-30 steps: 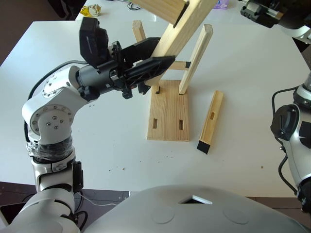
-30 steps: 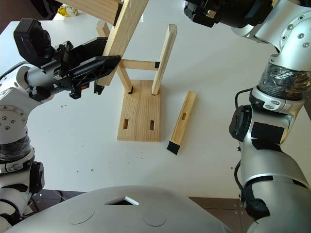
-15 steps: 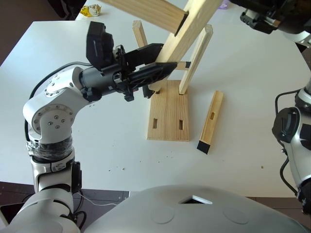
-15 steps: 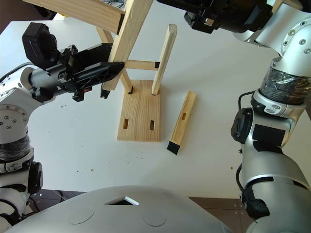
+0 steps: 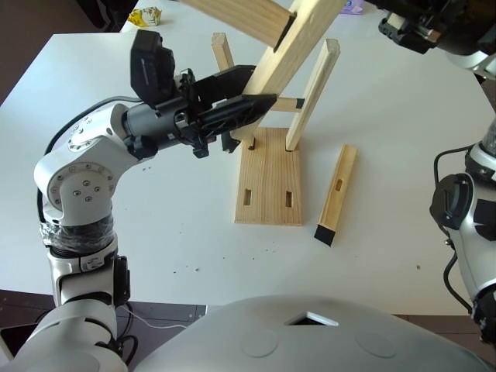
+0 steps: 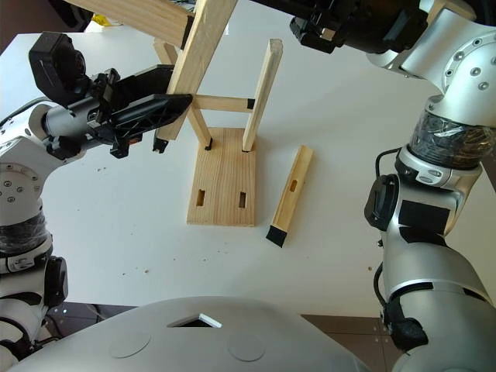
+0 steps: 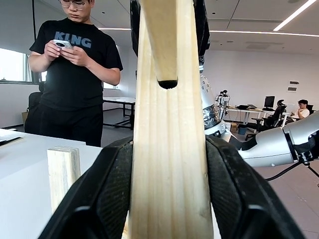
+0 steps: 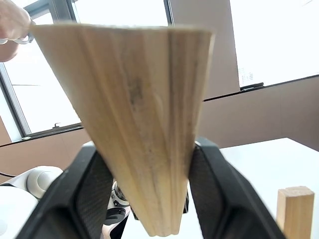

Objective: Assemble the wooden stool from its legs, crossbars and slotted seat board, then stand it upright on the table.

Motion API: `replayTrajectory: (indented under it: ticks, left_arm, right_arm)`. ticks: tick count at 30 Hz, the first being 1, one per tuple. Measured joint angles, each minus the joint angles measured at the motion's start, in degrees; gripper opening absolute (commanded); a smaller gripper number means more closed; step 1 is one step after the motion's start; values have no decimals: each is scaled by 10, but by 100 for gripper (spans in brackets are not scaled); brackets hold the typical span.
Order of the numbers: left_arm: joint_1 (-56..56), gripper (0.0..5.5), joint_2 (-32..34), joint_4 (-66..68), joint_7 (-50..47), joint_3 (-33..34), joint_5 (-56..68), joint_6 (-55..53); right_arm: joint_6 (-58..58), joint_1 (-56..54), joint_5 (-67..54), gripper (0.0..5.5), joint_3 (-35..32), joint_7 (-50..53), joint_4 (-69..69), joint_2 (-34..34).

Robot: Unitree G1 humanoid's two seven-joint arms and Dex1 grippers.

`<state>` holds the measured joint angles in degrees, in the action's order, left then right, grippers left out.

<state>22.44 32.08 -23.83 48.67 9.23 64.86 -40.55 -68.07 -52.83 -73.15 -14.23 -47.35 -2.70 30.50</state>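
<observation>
The slotted seat board (image 5: 269, 182) lies flat on the white table. Two legs (image 5: 312, 93) stand in its far slots, joined by a crossbar (image 6: 221, 102). A loose leg (image 5: 338, 192) lies on the table to the board's right. Above the board a tilted leg (image 5: 288, 54) hangs in the air, with a crossbar (image 5: 244, 17) jutting from it toward the far left. My left gripper (image 5: 258, 87) is shut on this leg's lower part, its fingers (image 7: 109, 199) pressed to both sides. My right gripper (image 8: 144, 191) is shut on the leg's upper end.
A yellow object (image 5: 145, 15) and a purple item (image 5: 355, 6) lie at the table's far edge. Two slots (image 5: 267, 198) in the board's near half stand open. Bare table (image 5: 170, 225) stretches to the left and front of the board.
The left gripper and the held leg swayed slightly right and downward, then came back nearly to where they were. The board, standing legs and loose leg have not moved.
</observation>
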Motion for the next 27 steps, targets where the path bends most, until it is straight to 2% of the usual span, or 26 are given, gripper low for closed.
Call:
replayTrajectory:
  ticks: [4, 8, 10, 13, 16, 19, 22, 27]
  left_arm:
    - [7, 356, 2, 13, 0, 4, 1, -1]
    - [6, 359, 9, 22, 0, 12, -11, 2]
    - [-9, 359, 14, 23, 4, 26, -17, 11]
    - [-90, 359, 36, 19, 14, 37, -72, 34]
    - [-199, 359, 30, 8, -1, 52, -102, 45]
    - [-285, 359, -21, -2, -69, 94, -126, 77]
    - [-294, 359, -80, -3, -169, 144, -125, 113]
    - [-285, 359, -193, -22, -318, 184, -106, 172]
  right_arm:
    - [4, 17, 0, 209, 0, 0, -12, 7]
    - [22, 36, 9, 206, -6, -6, -34, 16]
    - [59, 54, 51, 206, 3, -22, -41, 28]
    - [115, 113, 125, 206, 20, -45, -52, 52]
    - [134, 169, 153, 206, 26, -51, -70, 60]
    - [152, 235, 172, 206, 29, -60, -123, 70]
    - [165, 285, 180, 206, 32, -59, -170, 75]
    - [187, 348, 195, 206, 37, -65, -223, 84]
